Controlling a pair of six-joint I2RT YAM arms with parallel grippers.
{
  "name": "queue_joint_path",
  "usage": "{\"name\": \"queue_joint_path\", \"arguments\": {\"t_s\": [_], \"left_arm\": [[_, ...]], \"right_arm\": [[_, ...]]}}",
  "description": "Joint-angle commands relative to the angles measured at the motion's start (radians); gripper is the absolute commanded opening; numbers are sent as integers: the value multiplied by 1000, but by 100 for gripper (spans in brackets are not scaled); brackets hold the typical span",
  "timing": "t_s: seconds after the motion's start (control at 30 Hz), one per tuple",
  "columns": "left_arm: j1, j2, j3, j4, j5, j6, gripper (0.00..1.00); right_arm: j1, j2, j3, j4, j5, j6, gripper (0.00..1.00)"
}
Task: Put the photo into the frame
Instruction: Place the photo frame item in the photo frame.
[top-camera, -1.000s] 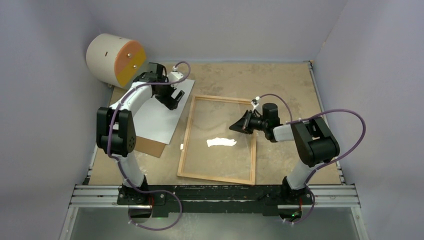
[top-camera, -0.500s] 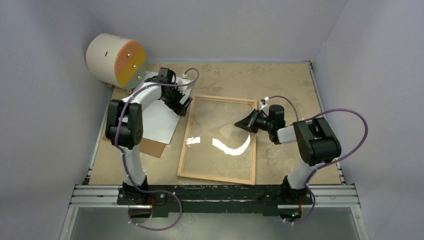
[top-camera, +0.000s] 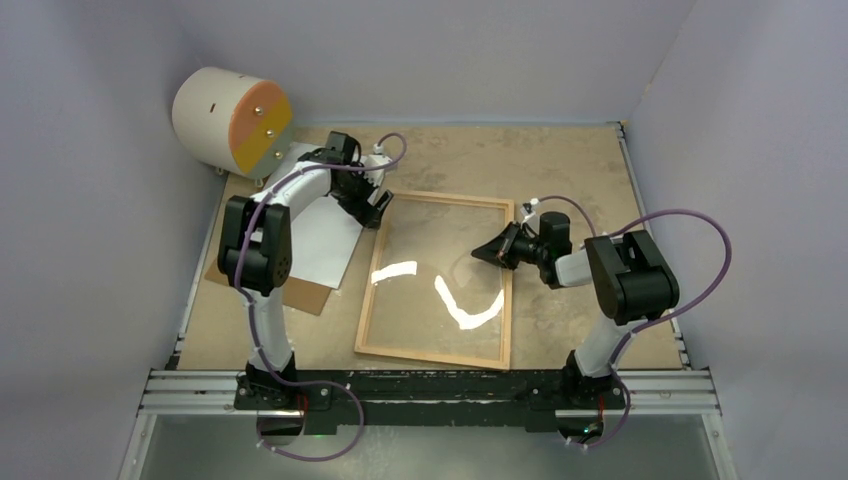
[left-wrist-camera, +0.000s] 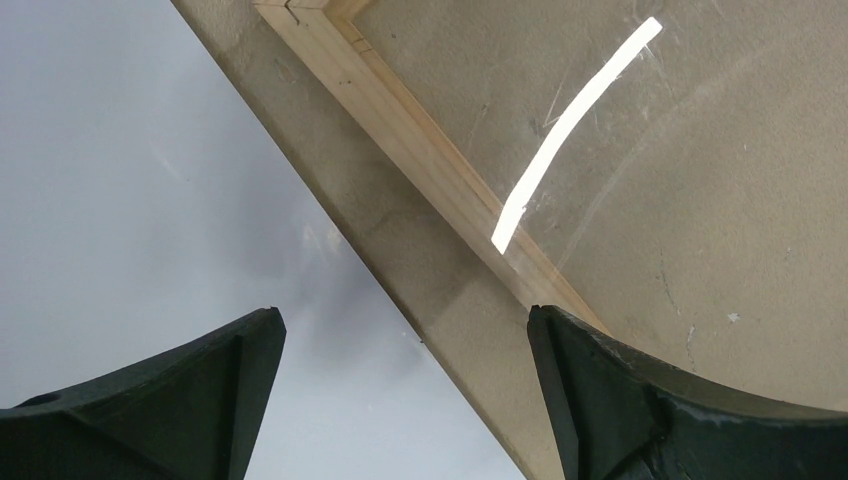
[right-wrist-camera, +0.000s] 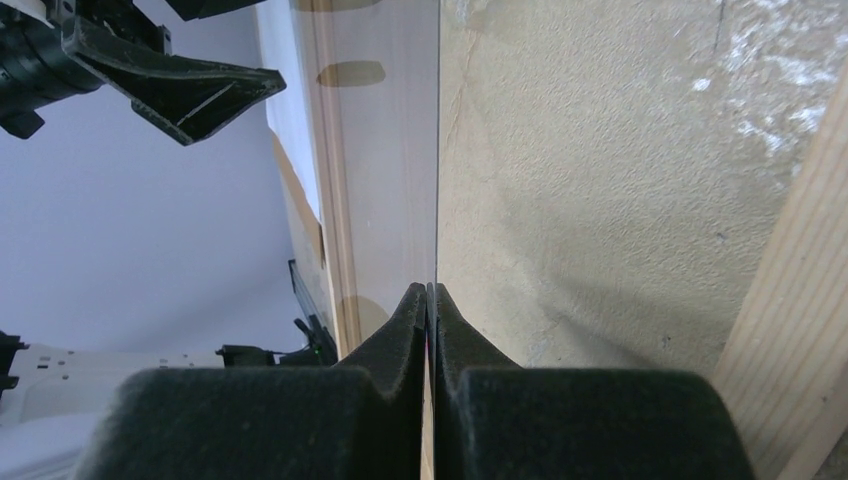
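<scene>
The light-wood frame (top-camera: 375, 285) lies flat mid-table; its rail also shows in the left wrist view (left-wrist-camera: 400, 120). The photo (top-camera: 320, 235) lies white back up on a brown backing sheet (top-camera: 300, 295), left of the frame; it also shows in the left wrist view (left-wrist-camera: 150, 180). My left gripper (top-camera: 375, 205) is open and empty (left-wrist-camera: 400, 330), above the photo's right edge beside the frame's far-left corner. My right gripper (top-camera: 482, 252) is shut (right-wrist-camera: 432, 290) on the right edge of the clear pane (top-camera: 440, 260), seen edge-on and tilted in the right wrist view (right-wrist-camera: 390, 150).
A white cylinder with an orange face (top-camera: 232, 118) stands at the back left corner. Grey walls close in the table on three sides. A metal rail (top-camera: 430, 390) runs along the near edge by the arm bases.
My left gripper moved right, from over the photo to the frame's far-left corner. My right gripper shifted slightly right with the pane, and the reflections on the pane changed.
</scene>
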Motion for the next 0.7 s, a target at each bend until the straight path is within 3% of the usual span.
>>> {"name": "queue_joint_path", "arguments": {"t_s": [0.0,0.67], "left_arm": [[-8,9,40,1,2,-13,100],[-34,48,79,7,-8,-27,100]], "right_arm": [[-6,-9,-16,-7,-61,-17,0],[-43,-45,-60,-14,-28,-4,0]]}}
